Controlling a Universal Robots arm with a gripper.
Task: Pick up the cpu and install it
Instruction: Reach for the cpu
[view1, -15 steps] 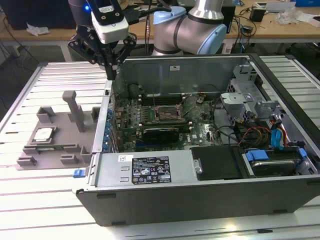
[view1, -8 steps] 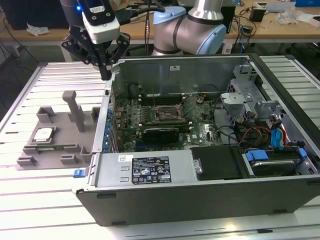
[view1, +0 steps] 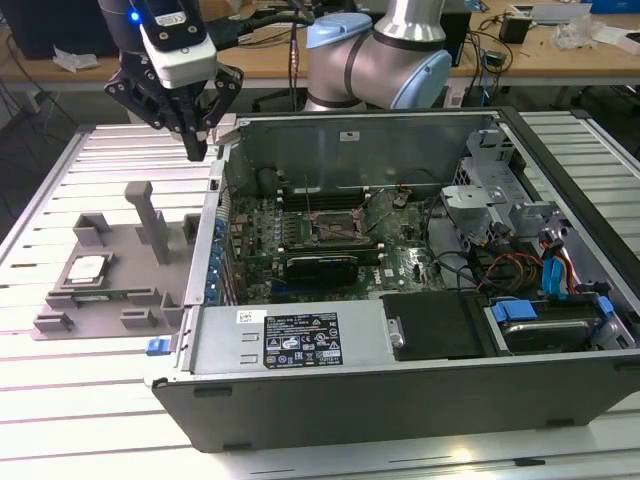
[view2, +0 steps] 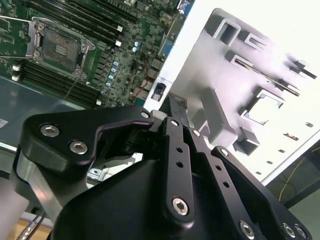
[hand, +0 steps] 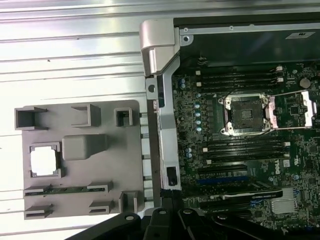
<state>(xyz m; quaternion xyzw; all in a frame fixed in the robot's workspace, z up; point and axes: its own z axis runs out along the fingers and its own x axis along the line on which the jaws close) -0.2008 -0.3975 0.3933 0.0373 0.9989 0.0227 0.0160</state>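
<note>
The cpu (view1: 88, 268) is a small square chip with a shiny top, lying in a pocket of the grey plastic tray (view1: 120, 290) at the exterior view's left; in the first wrist view the cpu (hand: 43, 161) shows bright white. My gripper (view1: 196, 148) hangs high above the strip between the tray and the open computer case, well apart from the cpu. Its fingers (view2: 172, 135) stand together with nothing between them. The motherboard's socket (view1: 335, 228) lies open in the case, its metal plate (hand: 292, 107) swung aside in the first wrist view.
The case's side wall (view1: 215, 215) stands between tray and motherboard. Upright posts (view1: 152, 215) rise from the tray. Memory slots (hand: 240, 150), cables (view1: 520, 265) and a drive cage (view1: 480, 205) crowd the case. The slatted metal table (view1: 60, 190) surrounds both.
</note>
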